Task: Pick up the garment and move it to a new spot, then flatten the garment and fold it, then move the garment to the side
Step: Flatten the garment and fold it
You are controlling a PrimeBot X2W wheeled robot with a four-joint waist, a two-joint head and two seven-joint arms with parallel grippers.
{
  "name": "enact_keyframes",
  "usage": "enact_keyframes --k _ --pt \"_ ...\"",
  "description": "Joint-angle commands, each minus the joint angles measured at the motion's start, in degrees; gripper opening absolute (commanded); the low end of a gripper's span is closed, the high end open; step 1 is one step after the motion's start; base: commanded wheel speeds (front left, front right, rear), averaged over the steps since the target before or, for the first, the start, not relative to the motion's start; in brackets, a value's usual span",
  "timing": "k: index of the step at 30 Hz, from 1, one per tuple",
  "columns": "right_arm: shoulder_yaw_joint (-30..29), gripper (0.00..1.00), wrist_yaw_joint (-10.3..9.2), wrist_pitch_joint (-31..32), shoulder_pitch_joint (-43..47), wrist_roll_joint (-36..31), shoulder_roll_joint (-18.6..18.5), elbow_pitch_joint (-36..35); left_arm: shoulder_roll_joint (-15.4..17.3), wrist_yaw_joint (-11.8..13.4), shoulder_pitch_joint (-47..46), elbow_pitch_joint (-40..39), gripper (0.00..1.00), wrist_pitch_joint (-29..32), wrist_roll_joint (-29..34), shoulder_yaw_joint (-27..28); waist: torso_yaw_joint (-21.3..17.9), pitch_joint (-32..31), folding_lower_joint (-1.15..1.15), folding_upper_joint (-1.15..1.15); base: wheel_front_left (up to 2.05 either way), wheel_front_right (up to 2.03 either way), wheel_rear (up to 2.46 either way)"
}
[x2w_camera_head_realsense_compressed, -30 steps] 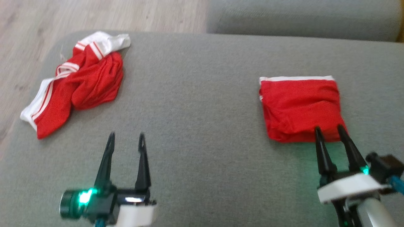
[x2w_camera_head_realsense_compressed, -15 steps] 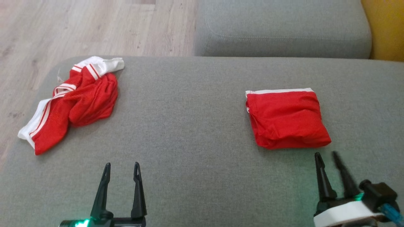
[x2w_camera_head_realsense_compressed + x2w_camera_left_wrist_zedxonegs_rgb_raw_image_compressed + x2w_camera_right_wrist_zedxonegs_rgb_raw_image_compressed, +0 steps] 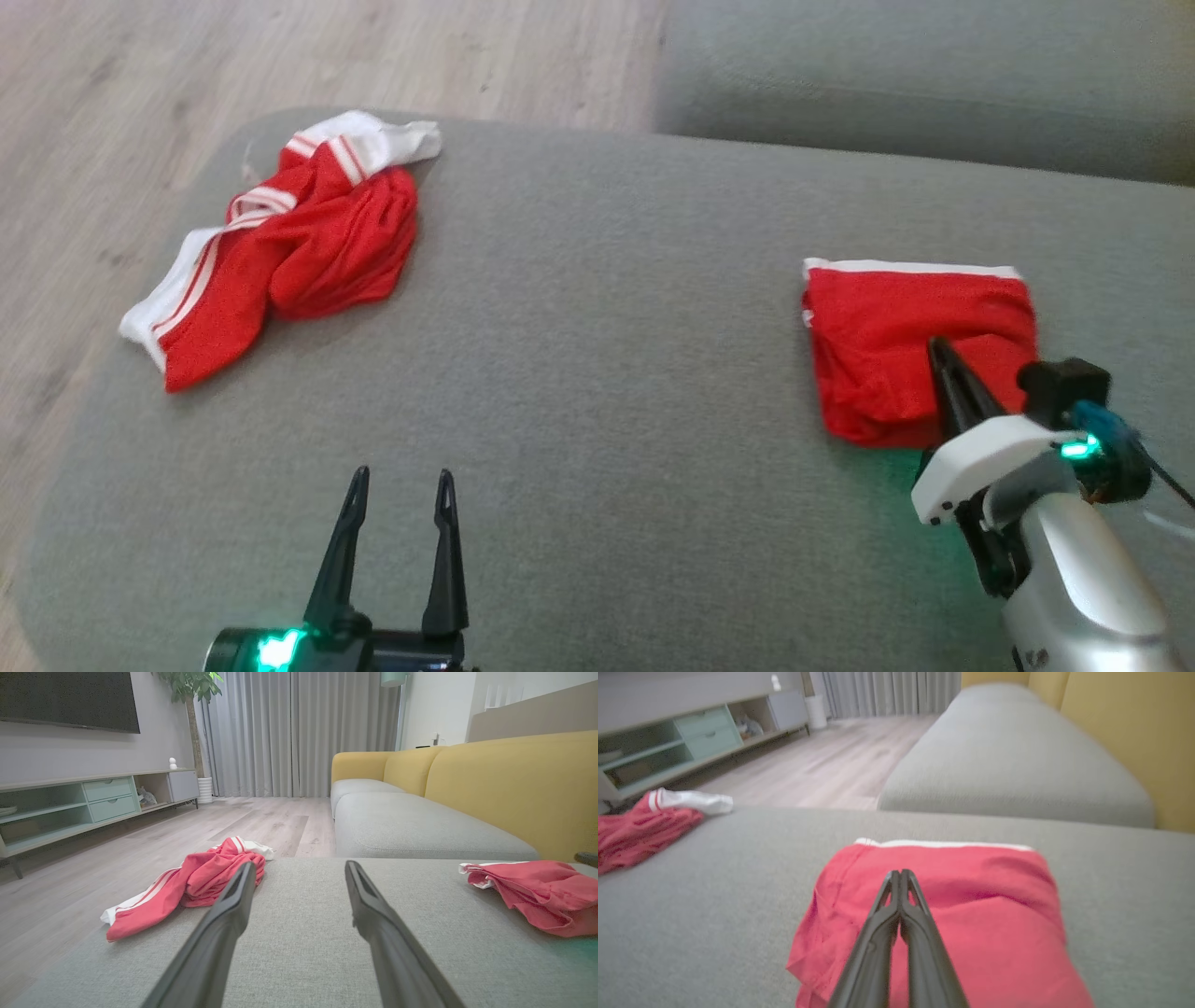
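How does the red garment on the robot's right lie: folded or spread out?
Folded. The red garment lies as a compact rectangle, white band straight along its far edge, stacked layers showing at its left side.

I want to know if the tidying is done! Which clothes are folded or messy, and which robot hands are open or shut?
Square red fabric garment with a white edge: folded, lying flat on the grey sofa cushion.
Red fabric garment with white stripes: crumpled, not folded.
Left gripper: open, empty.
Right gripper: shut, fingers together over the folded garment, apparently pinching nothing.
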Motion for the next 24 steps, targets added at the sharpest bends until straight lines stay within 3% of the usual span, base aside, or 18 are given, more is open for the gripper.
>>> enact_keyframes --k 1,7,16,17,18,19,24 --pt "1.59 0.0 -0.04 1.08 -1.41 -0.16 -0.72 0.84 -0.11 0.15 -2.98 -1.54 1.0 -0.24 -0.45 1.24 1.54 1.12 -0.01 0.0 0.0 0.0 0.0" --pt "5.71 0.0 -0.04 0.52 -3.63 2.06 0.85 8.68 -0.11 0.78 -3.89 -0.86 1.0 -0.24 -1.09 0.34 3.32 2.15 -0.01 0.0 0.0 0.0 0.0" --pt "19.42 0.0 -0.04 -3.51 -0.7 11.81 2.52 6.04 -0.11 1.5 -4.56 -1.13 1.0 -0.24 -1.71 -0.14 -0.09 3.01 -0.01 0.0 0.0 0.0 0.0" --pt "19.96 0.2 -0.04 -4.45 -0.51 12.53 2.24 5.06 -0.11 1.58 -4.69 -1.19 1.0 -0.24 -1.71 -0.01 -0.77 2.98 -0.01 0.0 0.0 0.0 0.0" --pt "20.68 0.85 -0.04 -5.84 0.02 13.29 1.42 3.01 -0.11 1.86 -4.75 -1.31 1.0 -0.24 -1.64 0.5 -2.32 2.77 -0.01 0.0 0.0 0.0 0.0" --pt "21.01 1.0 -0.04 -6.4 0.33 13.29 0.85 1.75 -0.11 2.08 -4.74 -1.25 1.0 -0.24 -1.54 0.86 -3.14 2.58 -0.01 0.0 0.0 0.0 0.0" --pt "17.04 1.0 -0.04 -7.59 3.9 11.13 -1.95 -6.85 -0.11 2.09 -4.48 -0.89 1.0 -0.24 -1.21 2.3 -7.03 1.15 -0.01 0.0 0.0 0.0 0.0"
